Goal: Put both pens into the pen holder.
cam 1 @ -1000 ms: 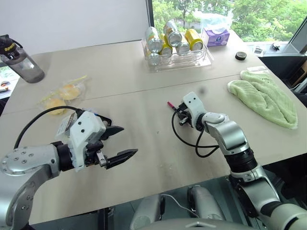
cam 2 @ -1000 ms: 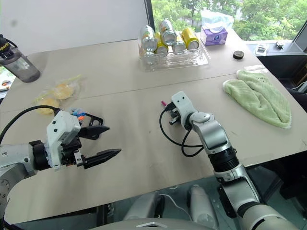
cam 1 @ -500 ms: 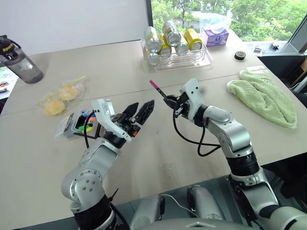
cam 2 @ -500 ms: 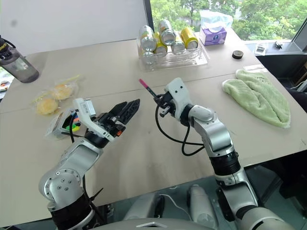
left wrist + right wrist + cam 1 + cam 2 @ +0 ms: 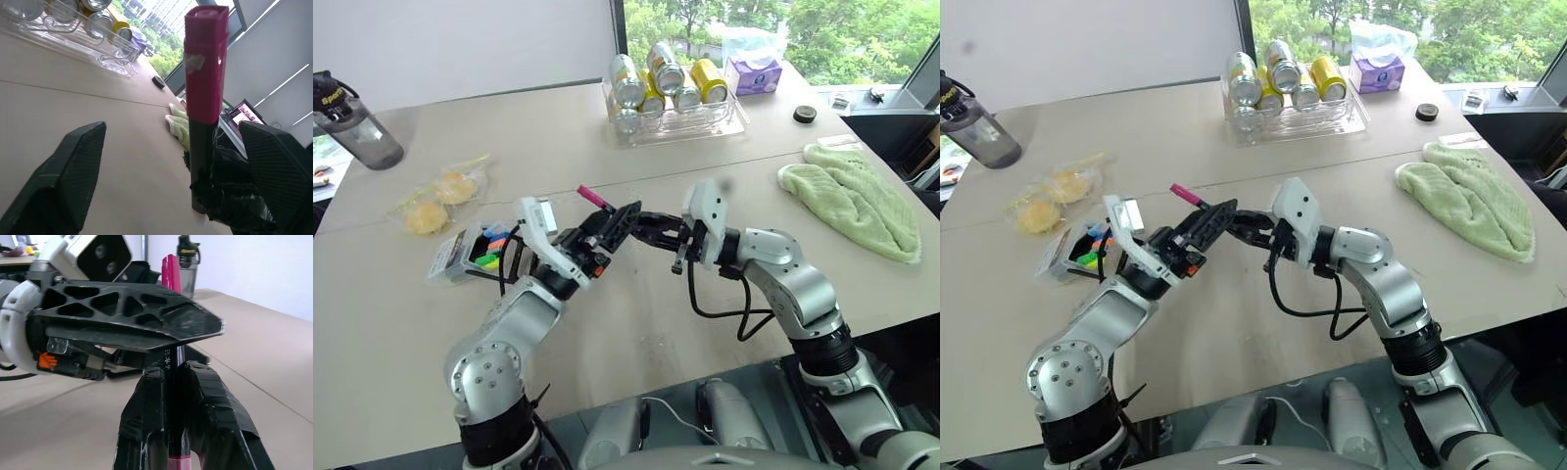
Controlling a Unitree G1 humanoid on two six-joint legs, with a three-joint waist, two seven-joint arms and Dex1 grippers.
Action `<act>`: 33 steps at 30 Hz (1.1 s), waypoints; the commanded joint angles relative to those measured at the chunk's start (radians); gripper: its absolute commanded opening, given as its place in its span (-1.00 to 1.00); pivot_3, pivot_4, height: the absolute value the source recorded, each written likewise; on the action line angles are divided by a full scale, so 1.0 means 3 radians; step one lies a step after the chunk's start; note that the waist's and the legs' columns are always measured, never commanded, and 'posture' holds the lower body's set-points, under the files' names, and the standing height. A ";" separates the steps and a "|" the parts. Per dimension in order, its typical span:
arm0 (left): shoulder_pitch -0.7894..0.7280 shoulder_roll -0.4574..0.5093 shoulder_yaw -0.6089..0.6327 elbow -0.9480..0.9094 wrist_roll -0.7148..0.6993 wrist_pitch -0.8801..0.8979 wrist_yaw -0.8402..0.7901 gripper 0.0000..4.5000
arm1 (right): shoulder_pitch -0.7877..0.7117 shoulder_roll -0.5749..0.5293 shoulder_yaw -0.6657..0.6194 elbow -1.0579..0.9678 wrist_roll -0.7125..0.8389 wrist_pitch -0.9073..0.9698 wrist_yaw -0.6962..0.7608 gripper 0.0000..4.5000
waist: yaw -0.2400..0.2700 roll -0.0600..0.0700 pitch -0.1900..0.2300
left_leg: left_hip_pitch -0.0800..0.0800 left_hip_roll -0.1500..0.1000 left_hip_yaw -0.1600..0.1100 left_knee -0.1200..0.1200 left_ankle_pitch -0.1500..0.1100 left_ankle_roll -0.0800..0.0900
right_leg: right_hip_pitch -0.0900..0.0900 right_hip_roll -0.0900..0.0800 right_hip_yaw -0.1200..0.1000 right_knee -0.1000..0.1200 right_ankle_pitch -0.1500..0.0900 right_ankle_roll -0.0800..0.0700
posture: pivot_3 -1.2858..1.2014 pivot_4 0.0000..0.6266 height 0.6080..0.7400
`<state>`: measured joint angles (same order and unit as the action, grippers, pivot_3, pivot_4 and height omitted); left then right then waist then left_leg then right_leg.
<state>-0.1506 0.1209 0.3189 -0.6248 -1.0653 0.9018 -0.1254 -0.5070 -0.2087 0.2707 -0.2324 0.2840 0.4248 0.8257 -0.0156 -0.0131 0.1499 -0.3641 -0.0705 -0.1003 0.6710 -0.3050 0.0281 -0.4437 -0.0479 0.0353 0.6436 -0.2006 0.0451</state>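
Pen: thin black barrel, magenta-pink ends (image 5: 592,197); held in the air above the table (image 5: 636,323), pink tip angled up and toward the robot's left. In the left wrist view the pink cap (image 5: 205,58) is square-ended and stands upright between the two left fingers.
Right gripper: (image 5: 168,382) clamped on the pen's black barrel, pointing toward the robot's left; pink end also visible below the fingers in the right wrist view.
Left gripper: (image 5: 612,225) jaws apart, one finger either side of the pen, no contact visible; one latticed finger (image 5: 132,318) crosses just in front of the barrel.
Pen holder: (image 5: 470,255) flat clear-grey case lying on the table at the robot's left, neon markers showing inside; just behind the left forearm.
Second pen: can't make it out.
Change vs 1 s ago: the right gripper was low near the table with the pen, now raised and swung left; pen went from lying nearly flat to tilted up.
Change, left arm: was far left, jaws wide and pointing right; now reaching forward to meet the right gripper mid-table, jaws narrower.
Unchanged: holder, tray of cans (image 5: 675,113), green towel (image 5: 852,201), water bottle (image 5: 352,117), snack bags (image 5: 435,201).
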 commanded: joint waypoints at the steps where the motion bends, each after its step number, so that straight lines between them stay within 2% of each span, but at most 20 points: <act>1: 0.0005 0.0092 -0.0115 -0.0204 -0.0106 -0.0154 -0.0028 0.22 | -0.0024 -0.0012 0.0026 -0.0163 0.0083 -0.0066 0.0046 -0.99 | -0.0002 0.0000 0.0000 | 0.0000 0.0000 0.0000 0.0000 0.0000 0.0000 | 0.0000 0.0000 0.0000 0.0000 0.0000 0.0000 | 0.03 -0.52 0.99; 4: 0.0022 0.0135 -0.0166 -0.0216 -0.0142 -0.0239 0.0016 -0.45 | -0.0024 -0.0027 0.0035 -0.0168 0.0097 -0.0051 0.0044 -0.99 | -0.0001 0.0000 0.0000 | 0.0000 0.0000 0.0000 0.0000 0.0000 0.0000 | 0.0000 0.0000 0.0001 0.0000 0.0000 0.0000 | 0.03 -0.52 0.99; 5: 0.0026 0.0151 -0.0179 -0.0226 -0.0142 -0.0270 0.0026 -0.73 | -0.0020 -0.0032 0.0036 -0.0171 0.0106 -0.0034 0.0037 -0.99 | -0.0002 0.0000 0.0000 | 0.0000 0.0000 0.0001 0.0000 0.0000 0.0000 | 0.0000 0.0000 0.0002 0.0000 0.0000 0.0000 | 0.03 -0.52 0.99; 6: 0.0026 0.0164 -0.0194 -0.0234 -0.0135 -0.0299 0.0035 -0.90 | -0.0017 -0.0039 0.0033 -0.0171 0.0116 -0.0016 0.0031 -0.99 | 0.0005 0.0000 0.0000 | 0.0000 0.0000 0.0001 -0.0001 0.0000 0.0000 | 0.0000 0.0000 0.0001 0.0000 0.0000 0.0000 | 0.03 -0.52 0.99; 7: 0.0027 0.0175 -0.0207 -0.0245 -0.0127 -0.0340 0.0042 -0.97 | -0.0013 -0.0045 0.0031 -0.0173 0.0129 0.0006 0.0026 -0.99 | 0.0006 0.0000 0.0000 | 0.0000 0.0000 0.0000 0.0000 0.0000 0.0000 | 0.0000 0.0000 0.0001 0.0000 0.0000 0.0000 | 0.03 -0.52 0.99; 10: 0.0021 0.0200 -0.0241 -0.0257 -0.0102 -0.0446 0.0067 -0.97 | -0.0011 -0.0064 0.0026 -0.0173 0.0153 0.0084 -0.0003 -0.99 | 0.0007 0.0000 0.0000 | 0.0000 0.0000 0.0000 0.0000 0.0000 0.0000 | 0.0000 0.0000 0.0001 0.0000 0.0000 0.0000 | 0.03 -0.52 0.99; 12: 0.0004 0.0230 -0.0269 -0.0262 0.0005 -0.0531 0.0059 -1.00 | -0.0013 -0.0069 0.0009 -0.0164 0.0167 0.0185 -0.0069 -0.53 | 0.0006 0.0000 0.0000 | 0.0000 0.0000 0.0000 0.0000 0.0000 0.0000 | 0.0000 0.0000 0.0001 0.0000 0.0000 0.0000 | 0.03 -0.52 0.99; 14: -0.0023 0.0340 -0.0331 -0.0271 0.0287 -0.0646 0.0048 -1.00 | -0.0017 -0.0119 -0.0033 -0.0130 0.0187 0.0274 -0.0078 -0.19 | 0.0006 0.0000 0.0000 | 0.0000 0.0000 0.0000 -0.0001 0.0000 0.0000 | 0.0000 0.0000 0.0001 0.0000 0.0000 0.0000 | 0.03 -0.52 0.99; 16: -0.0056 0.0495 -0.0442 -0.0282 0.0585 -0.0730 0.0020 -1.00 | -0.0028 -0.0213 -0.0122 -0.0032 0.0187 0.0278 -0.0039 -0.19 | 0.0007 0.0000 0.0000 | 0.0000 0.0000 0.0001 -0.0001 0.0000 0.0000 | 0.0000 0.0000 0.0001 0.0000 0.0000 0.0000 | 0.03 -0.52 0.99; 20: -0.0073 0.1015 -0.0777 -0.0457 0.1397 -0.0804 0.0053 -1.00 | -0.0096 -0.0606 -0.0435 0.0281 0.0320 0.0193 0.0256 -0.19 | 0.0016 -0.0001 0.0001 | 0.0000 -0.0003 0.0001 -0.0001 0.0000 0.0000 | 0.0003 -0.0001 0.0001 -0.0004 0.0000 0.0000 | 0.03 -0.52 0.99; 24: -0.0022 0.1928 -0.1124 -0.0817 0.2410 -0.0707 0.0087 -1.00 | -0.0266 -0.0943 -0.0758 0.0583 0.0552 0.0154 0.0622 -0.19 | 0.0002 0.0000 0.0006 | -0.0001 -0.0002 0.0003 -0.0006 0.0000 0.0001 | 0.0001 -0.0001 0.0004 -0.0006 0.0000 0.0000 | 0.03 -0.52 0.99; 26: -0.0032 0.2067 -0.1144 -0.0879 0.2763 -0.0643 0.0275 -1.00 | -0.0349 -0.0992 -0.0911 0.0722 0.0792 0.0189 0.0872 -0.19 | -0.0007 0.0003 0.0008 | 0.0002 0.0001 0.0009 -0.0013 0.0000 0.0001 | -0.0001 0.0002 0.0010 -0.0006 0.0000 0.0000 | 0.03 -0.52 0.99; 29: -0.0006 0.2250 -0.1309 -0.0909 0.3189 -0.0606 0.0268 -1.00 | -0.0479 -0.1085 -0.0978 0.0885 0.1003 0.0254 0.1280 -0.19 | -0.0007 0.0003 0.0008 | 0.0003 0.0007 0.0012 -0.0014 -0.0001 0.0001 | -0.0002 0.0006 0.0013 -0.0006 0.0000 0.0000 | 0.03 -0.52 0.99; 33: 0.0085 0.2341 -0.1421 -0.1020 0.3693 -0.0369 0.0343 -1.00 | -0.0643 -0.1142 -0.1033 0.1009 0.1251 0.0459 0.1588 -0.19 | 0.0005 0.0001 0.0009 | -0.0001 0.0006 0.0013 -0.0010 -0.0003 0.0004 | -0.0002 0.0003 0.0013 -0.0007 0.0000 0.0000 | 0.03 -0.52 0.99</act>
<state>-0.1235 0.8055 -0.1095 -0.8749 -0.0388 0.7678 -0.0448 -0.6664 -0.5408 -0.0093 0.0708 0.6068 0.5431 1.2604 -0.0140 -0.0127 0.1528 -0.3647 -0.0687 -0.0964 0.6681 -0.3059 0.0296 -0.4444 -0.0471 0.0393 0.6412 -0.2006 0.0451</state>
